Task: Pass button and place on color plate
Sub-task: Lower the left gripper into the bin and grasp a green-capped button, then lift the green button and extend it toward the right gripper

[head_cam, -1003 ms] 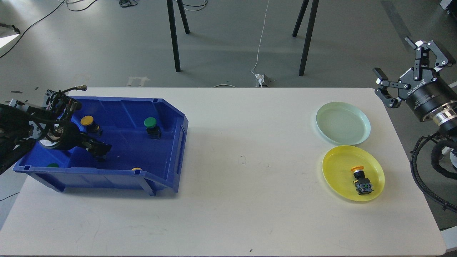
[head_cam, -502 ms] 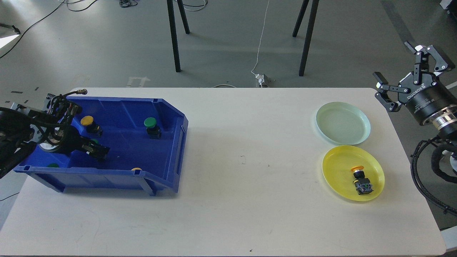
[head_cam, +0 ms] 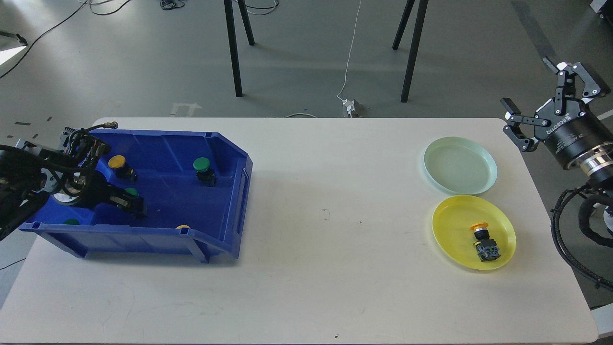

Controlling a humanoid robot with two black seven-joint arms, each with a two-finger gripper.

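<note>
Green button (head_cam: 130,192): rigid, light, slick cap (grip the black body). Left gripper (head_cam: 131,205) beside it, closure indiscernible; right gripper (head_cam: 550,103) spread, empty.

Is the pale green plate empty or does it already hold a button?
Empty. The pale green plate shows only bare surface; the one delivered button lies in the yellow plate beside it.

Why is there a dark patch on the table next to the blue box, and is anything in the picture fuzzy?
Head view: the dark patch is the shadow of the blue bin, cast rightward and forward on the white table; head view: lighting is soft and even, with no strong glare; head view: the left gripper inside the bin is dark and hard to read, while the yellow plate looks sharp.
</note>
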